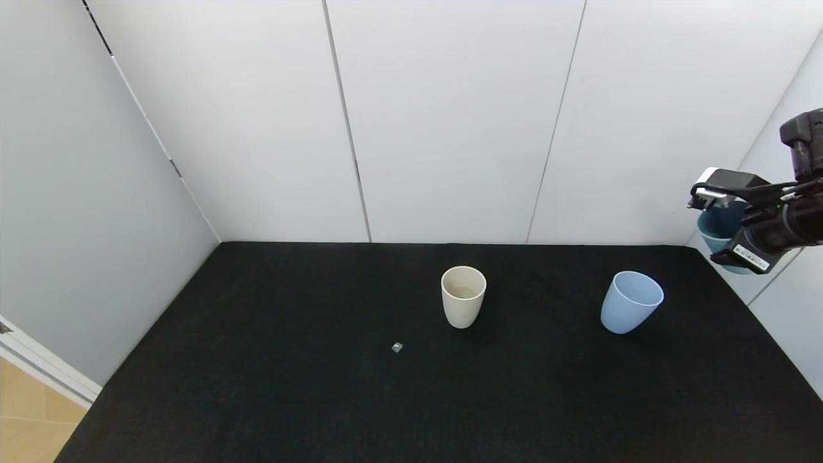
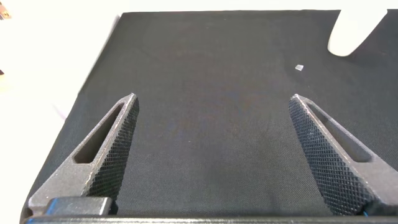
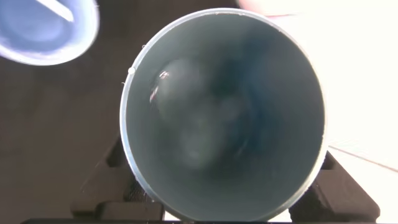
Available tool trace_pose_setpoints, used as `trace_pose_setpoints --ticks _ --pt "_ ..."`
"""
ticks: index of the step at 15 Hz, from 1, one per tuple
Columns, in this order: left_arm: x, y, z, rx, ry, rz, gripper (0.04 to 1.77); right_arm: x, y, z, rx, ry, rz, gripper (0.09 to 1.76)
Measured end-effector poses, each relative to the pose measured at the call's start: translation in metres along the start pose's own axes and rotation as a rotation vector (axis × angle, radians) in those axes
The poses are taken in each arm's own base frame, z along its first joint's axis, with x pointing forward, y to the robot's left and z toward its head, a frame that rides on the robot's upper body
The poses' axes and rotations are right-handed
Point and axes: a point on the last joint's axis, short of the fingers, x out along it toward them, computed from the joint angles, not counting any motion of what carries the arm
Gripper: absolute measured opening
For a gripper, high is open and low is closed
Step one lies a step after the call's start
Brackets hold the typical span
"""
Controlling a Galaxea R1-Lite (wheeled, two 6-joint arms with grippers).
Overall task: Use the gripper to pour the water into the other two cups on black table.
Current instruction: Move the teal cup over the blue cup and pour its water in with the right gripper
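Note:
A beige cup (image 1: 463, 296) stands upright near the middle of the black table (image 1: 289, 386). A light blue cup (image 1: 631, 301) stands to its right. My right gripper (image 1: 730, 228) is shut on a teal cup (image 1: 719, 230) and holds it in the air at the far right, above and beyond the blue cup. In the right wrist view the teal cup (image 3: 224, 115) fills the picture, its dark inside showing clear water, with the blue cup's rim (image 3: 46, 31) beside it. My left gripper (image 2: 211, 102) is open and empty over bare table; the beige cup (image 2: 351, 28) lies far off.
A small grey speck (image 1: 397, 347) lies on the table in front of the beige cup, also in the left wrist view (image 2: 300, 67). White walls close the table at the back and both sides. The table's left edge drops to a wooden floor (image 1: 26, 424).

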Motion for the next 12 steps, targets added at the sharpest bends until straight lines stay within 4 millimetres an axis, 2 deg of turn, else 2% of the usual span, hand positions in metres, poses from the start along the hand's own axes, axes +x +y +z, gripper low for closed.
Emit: trace_pose_setpoints --ticks 5,12 --pt "0.000 0.000 0.000 0.000 0.000 0.000 1.72 0.019 0.011 0.004 -0.049 0.040 0.015 1.20" --pt "0.000 0.000 0.000 0.000 0.000 0.000 1.72 0.031 0.017 0.014 -0.109 0.063 0.007 1.20"
